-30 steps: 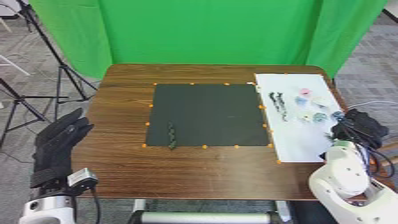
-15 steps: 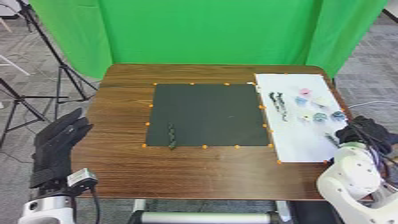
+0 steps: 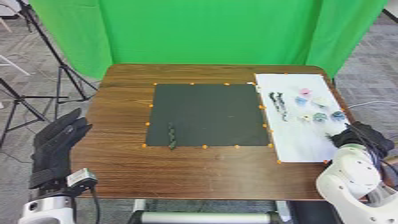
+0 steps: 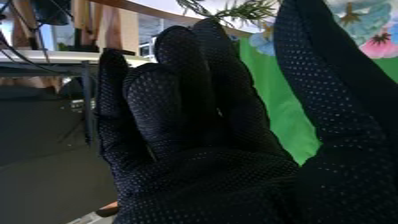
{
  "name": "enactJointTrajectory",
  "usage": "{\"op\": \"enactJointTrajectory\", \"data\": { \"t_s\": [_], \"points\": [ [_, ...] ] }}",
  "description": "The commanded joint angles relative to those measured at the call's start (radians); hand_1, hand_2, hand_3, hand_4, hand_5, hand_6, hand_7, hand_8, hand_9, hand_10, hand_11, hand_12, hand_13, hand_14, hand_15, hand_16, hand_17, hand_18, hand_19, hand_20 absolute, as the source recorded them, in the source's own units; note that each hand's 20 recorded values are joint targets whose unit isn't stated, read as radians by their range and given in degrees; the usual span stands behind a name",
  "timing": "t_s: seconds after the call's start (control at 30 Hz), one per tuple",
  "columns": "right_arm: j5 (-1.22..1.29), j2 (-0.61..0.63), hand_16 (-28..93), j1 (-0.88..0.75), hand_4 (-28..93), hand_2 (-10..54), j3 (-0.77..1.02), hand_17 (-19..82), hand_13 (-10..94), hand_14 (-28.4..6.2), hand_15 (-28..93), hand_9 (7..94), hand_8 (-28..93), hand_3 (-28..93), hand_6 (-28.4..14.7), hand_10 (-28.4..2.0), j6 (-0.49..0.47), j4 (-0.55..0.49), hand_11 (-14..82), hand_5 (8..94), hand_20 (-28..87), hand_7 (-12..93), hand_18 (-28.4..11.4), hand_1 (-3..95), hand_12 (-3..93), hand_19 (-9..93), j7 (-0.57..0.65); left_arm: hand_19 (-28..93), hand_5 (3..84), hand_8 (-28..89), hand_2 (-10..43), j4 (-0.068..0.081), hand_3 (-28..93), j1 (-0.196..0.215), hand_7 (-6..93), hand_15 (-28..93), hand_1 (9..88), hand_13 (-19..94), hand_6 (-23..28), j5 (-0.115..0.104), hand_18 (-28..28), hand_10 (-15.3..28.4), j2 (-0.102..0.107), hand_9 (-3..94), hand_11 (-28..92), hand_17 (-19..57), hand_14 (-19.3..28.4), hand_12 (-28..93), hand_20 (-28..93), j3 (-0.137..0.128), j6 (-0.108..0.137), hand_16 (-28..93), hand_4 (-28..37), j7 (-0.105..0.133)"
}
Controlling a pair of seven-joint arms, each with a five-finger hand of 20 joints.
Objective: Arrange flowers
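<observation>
Flower heads, quantity six: one pink [image 3: 306, 92], the others blue, green or pale. All lie to the right of the black mat [image 3: 209, 110], on the white sheet [image 3: 302, 142]. Leafy stems [image 3: 282, 106], quantity two: same sheet, between the flower heads and the mat. Dark green stem [image 3: 172, 134], quantity one: on the mat, left portion, with its lower end at the near edge. Green sprig [image 4: 244, 11], quantity one: right of the mat, near the fingertips of the right hand [image 3: 362, 137].

Right hand: open, fingers extended, thumb spread apart, nothing gripped. Contact with the sprig cannot be determined. Position: right of the mat, at the sheet's outer edge, which it partly covers.

Left hand [image 3: 58, 145]: open, empty, fingers extended. Position: left of the mat, by the edge of the counter [image 3: 115, 165].

Orange markers [image 3: 204, 146] border the mat. Green curtain [image 3: 209, 35]: beyond the mat, behind the counter. Tripod [image 3: 60, 65]: far left of the mat.
</observation>
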Motion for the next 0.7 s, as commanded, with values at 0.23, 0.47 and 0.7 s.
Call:
{"op": "enactJointTrajectory", "data": {
  "t_s": [0.23, 0.47, 0.7],
  "points": [
    [-0.011, 0.001, 25, -0.005, -19, -9.5, -0.017, 19, 60, -19.2, 85, 59.0, -6, 64, -18.0, -18.3, 0.023, 0.026, 57.2, 66.7, 23, 9, -28.4, 52.6, 26.0, 73, 0.009, 57, 42.5, -11, 1.2, -0.004, 82, 0.006, 16.7, 67, 28.7, 25, 11.9, 0.008, 22.6, 20.5, -0.014, 34.4, 42, -8.1, 27.3, 7, 15, -0.002, -0.012, -18, -15.4, -0.006],
    [-0.052, 0.022, 27, 0.012, -23, -9.5, -0.054, 23, 70, -13.3, 80, 74.6, 14, 63, -13.5, -13.7, 0.085, 0.043, 46.8, 82.3, 22, 12, -28.4, 63.3, 32.7, 77, 0.018, 57, 42.6, -11, 1.5, -0.004, 82, 0.007, 16.7, 67, 28.8, 25, 11.9, 0.008, 22.6, 20.5, -0.011, 34.5, 42, -8.1, 27.3, 7, 15, -0.003, -0.011, -18, -15.4, -0.007],
    [-0.084, 0.04, 28, 0.035, -28, -9.5, -0.087, 27, 77, -11.4, 76, 82.7, 14, 67, -10.1, -11.3, 0.16, 0.057, 42.7, 86.6, 20, 13, -27.3, 64.0, 32.7, 80, 0.018, 57, 42.6, -11, 1.5, -0.003, 82, 0.006, 16.7, 67, 28.8, 25, 11.9, 0.008, 22.5, 20.5, -0.009, 34.5, 42, -8.1, 27.3, 7, 15, -0.001, -0.01, -18, -15.2, -0.008]
  ]
}}
